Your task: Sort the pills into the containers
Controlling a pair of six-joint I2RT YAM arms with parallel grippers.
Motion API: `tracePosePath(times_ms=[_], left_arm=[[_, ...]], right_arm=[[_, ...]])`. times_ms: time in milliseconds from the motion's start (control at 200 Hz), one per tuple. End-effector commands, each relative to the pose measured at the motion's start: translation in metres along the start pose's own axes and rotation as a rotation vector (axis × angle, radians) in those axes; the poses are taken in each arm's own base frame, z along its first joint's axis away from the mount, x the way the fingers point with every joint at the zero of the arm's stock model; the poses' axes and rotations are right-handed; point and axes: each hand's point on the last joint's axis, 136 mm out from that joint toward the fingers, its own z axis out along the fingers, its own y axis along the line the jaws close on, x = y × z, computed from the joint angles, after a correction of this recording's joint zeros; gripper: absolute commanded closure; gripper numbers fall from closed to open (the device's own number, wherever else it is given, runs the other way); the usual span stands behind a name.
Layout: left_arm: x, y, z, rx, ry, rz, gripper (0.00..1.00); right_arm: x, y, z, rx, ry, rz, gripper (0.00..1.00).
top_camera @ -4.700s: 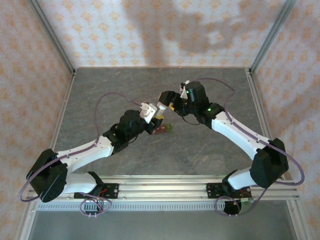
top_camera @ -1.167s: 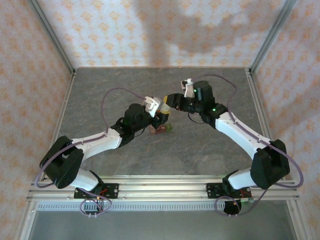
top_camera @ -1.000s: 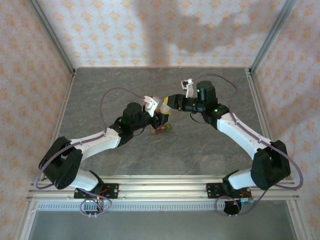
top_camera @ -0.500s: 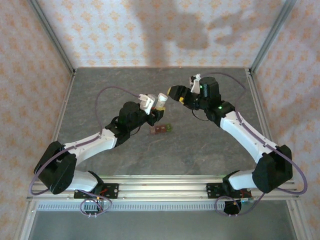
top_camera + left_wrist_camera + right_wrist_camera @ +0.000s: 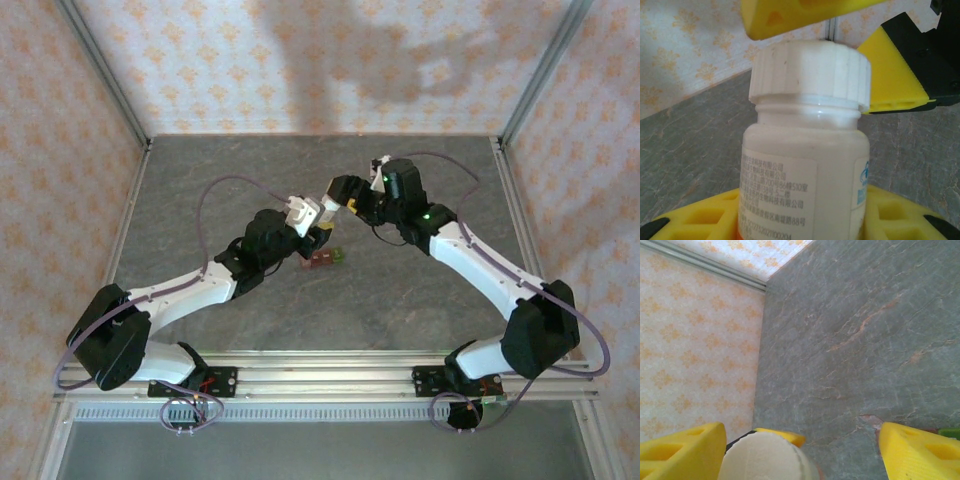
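White bottle [image 5: 805,165]: smooth plastic, slight sheen. Cap [image 5: 810,75]: ribbed plastic, matt. Label [image 5: 777,195]: printed paper, satin. Fingers [image 5: 890,80]: yellow plastic, matt, faintly grainy. Table [image 5: 865,315]: grey stone-look surface, veined, matt. Frame rails [image 5: 320,365]: bare aluminium.

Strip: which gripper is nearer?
Left. Left gripper, shut on the bottle, hangs just behind the strip in the top view; right gripper, open around the cap, sits farther back.
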Motion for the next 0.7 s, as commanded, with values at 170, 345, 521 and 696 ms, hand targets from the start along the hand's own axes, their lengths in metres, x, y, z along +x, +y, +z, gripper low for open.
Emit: tracePosePath(times_ms=[170, 345, 521, 696], left_arm=[[-0.010, -0.001, 0.001, -0.017, -0.022, 0.031, 1.00], [-0.012, -0.003, 0.004, -0.011, -0.026, 0.028, 1.00], [-0.013, -0.003, 0.007, -0.013, -0.033, 0.020, 1.00], [-0.015, -0.002, 0.008, -0.016, -0.045, 0.007, 1.00]], right_arm=[[-0.004, 0.019, 0.003, -0.031, -0.025, -0.013, 0.25], [0.003, 0.019, 0.005, -0.041, -0.007, -0.009, 0.33], [0.008, 0.018, 0.008, -0.056, 0.010, 0.002, 0.50], [0.014, 0.017, 0.010, -0.077, 0.032, 0.008, 0.60]])
